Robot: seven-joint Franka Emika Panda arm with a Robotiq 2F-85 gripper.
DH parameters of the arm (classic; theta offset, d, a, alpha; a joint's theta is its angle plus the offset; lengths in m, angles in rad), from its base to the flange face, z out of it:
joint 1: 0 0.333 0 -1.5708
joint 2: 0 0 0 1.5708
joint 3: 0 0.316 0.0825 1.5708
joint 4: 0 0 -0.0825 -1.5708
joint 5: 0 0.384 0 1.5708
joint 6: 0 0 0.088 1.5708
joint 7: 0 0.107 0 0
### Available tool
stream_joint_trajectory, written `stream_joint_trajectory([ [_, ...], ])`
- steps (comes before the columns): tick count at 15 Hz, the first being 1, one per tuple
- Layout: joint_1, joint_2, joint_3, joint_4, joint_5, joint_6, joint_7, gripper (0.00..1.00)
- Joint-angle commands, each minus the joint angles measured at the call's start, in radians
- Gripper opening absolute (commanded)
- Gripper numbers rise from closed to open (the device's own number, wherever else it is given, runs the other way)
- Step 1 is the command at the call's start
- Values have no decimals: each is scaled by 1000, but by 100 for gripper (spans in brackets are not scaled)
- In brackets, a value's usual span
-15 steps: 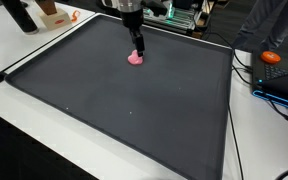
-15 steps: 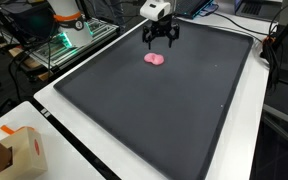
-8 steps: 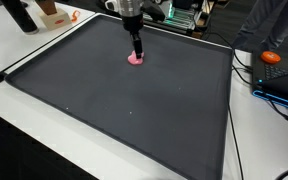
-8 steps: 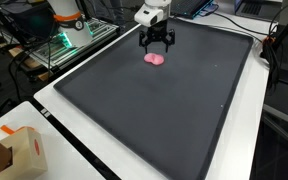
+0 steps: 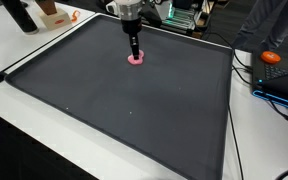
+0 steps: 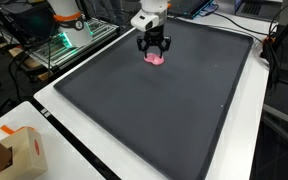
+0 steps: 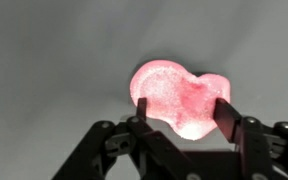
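A small pink, soft-looking lump [image 7: 177, 97] lies on the dark grey mat [image 5: 134, 110] near its far edge. It also shows in both exterior views [image 5: 137, 59] [image 6: 156, 60]. My gripper [image 7: 181, 115] is open and directly over the lump, its two fingers straddling the lump's near end on either side. The fingers stand close to the lump, and contact cannot be told. In both exterior views the gripper [image 5: 134, 50] [image 6: 154, 47] points straight down at the lump.
A white table border surrounds the mat [image 6: 174, 100]. A cardboard box [image 6: 14, 152] stands at one corner. An orange object [image 5: 272, 57] and cables lie beside the mat. Green-lit equipment [image 6: 69, 40] and an orange-white robot base stand behind.
My gripper has come down, with a slight sideways shift, from higher above the pink lump to just above it with the fingers around it. The lump has not moved.
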Motion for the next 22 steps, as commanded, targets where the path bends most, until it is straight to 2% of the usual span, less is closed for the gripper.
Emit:
stream_joint_trajectory([
  [1,20,11,-18,-18,-21,36,36,40],
  [5,23,11,-19,-17,-19,37,38,11],
  [7,23,11,-20,-17,-20,37,41,0],
  [10,23,12,-21,-14,-22,35,46,3],
  [14,21,13,-19,-10,-18,27,40,0],
  [15,20,11,-17,-7,-13,18,39,29],
  [16,22,9,-19,-6,-21,14,41,29],
  [17,20,5,-17,-4,-16,9,37,34],
  [22,21,-6,-14,11,-19,-13,26,70],
])
